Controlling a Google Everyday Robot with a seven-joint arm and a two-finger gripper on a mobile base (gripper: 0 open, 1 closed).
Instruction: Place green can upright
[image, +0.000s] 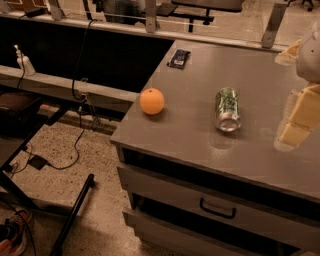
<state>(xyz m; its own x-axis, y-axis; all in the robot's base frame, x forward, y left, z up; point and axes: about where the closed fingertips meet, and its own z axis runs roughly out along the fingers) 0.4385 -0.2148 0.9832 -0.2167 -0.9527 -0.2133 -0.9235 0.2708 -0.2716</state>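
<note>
The green can (227, 109) lies on its side on the grey cabinet top (190, 130), its shiny silver end pointing toward the front edge. My gripper (294, 92) hangs at the right edge of the view, to the right of the can and apart from it. Its cream-coloured fingers (301, 116) stand apart, open and empty.
An orange (152, 101) sits near the cabinet top's left edge, left of the can. A dark flat packet (179, 58) lies at the back. Drawers with a black handle (217, 209) face front. A lower desk, cables and a white bottle (23, 61) are to the left.
</note>
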